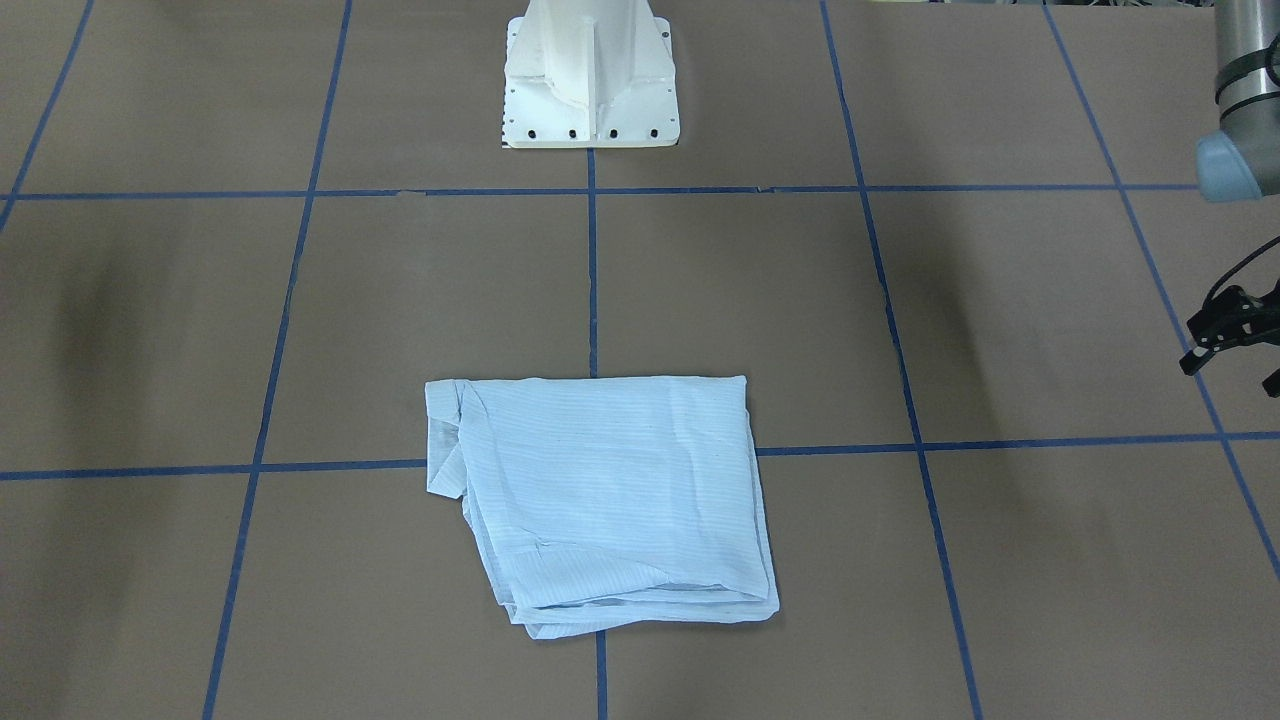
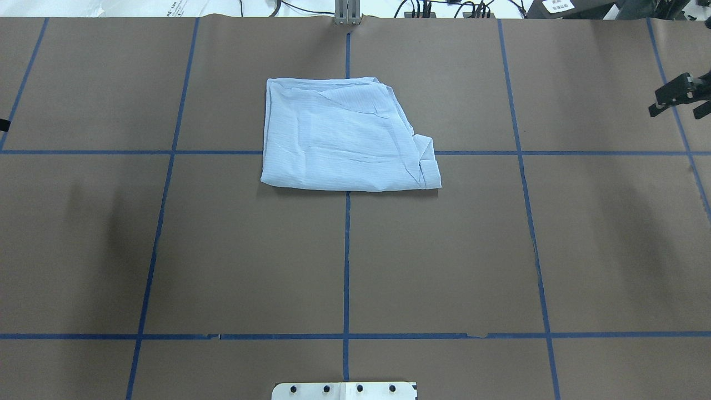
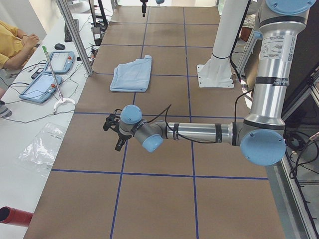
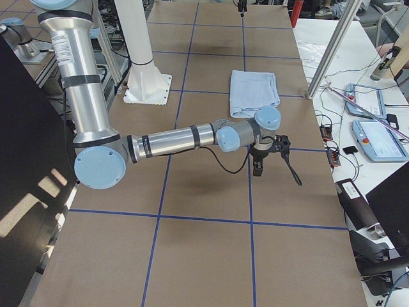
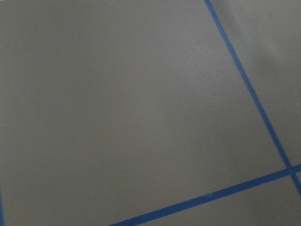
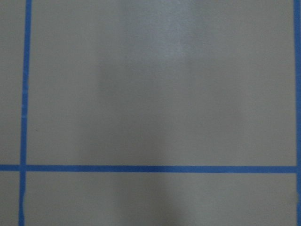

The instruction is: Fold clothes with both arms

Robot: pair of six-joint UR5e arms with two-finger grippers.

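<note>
- Front-facing view: the shirt (image 1: pixel 610 490) lies flat in the middle of the brown table (image 1: pixel 760 300), on the operators' side and well apart from the white pedestal (image 1: pixel 590 80). It is a compact, roughly square packet. Several thin layers show stepped along one edge, and a small folded corner pokes out at one side. The left gripper (image 1: pixel 1232 372) hangs at the frame's edge, far from the cloth, with its fingers spread and nothing between them.
- Overhead view: the shirt (image 2: pixel 344 139) straddles the crossing of the blue tape lines (image 2: pixel 346 250). The cloth is pale blue, finely striped and softly crinkled. The right gripper (image 2: pixel 676 111) sits out at the far right, its fingers apart and empty.
- Left side view: the left arm (image 3: pixel 199 132) reaches low over bare table, with the shirt (image 3: pixel 132 74) far beyond it.
- Right side view: the right arm (image 4: pixel 172 137) does likewise, with the shirt (image 4: pixel 254 93) lying past its wrist.
- Wrist views: both show only matt brown surface and tape – no cloth and no fingers.
- Judgement: the folding looks finished or nearly so. Any further move would call for both arms to travel back in to the shirt – perhaps to tuck the protruding corner, taking care not to drag the slippery layers apart.
</note>
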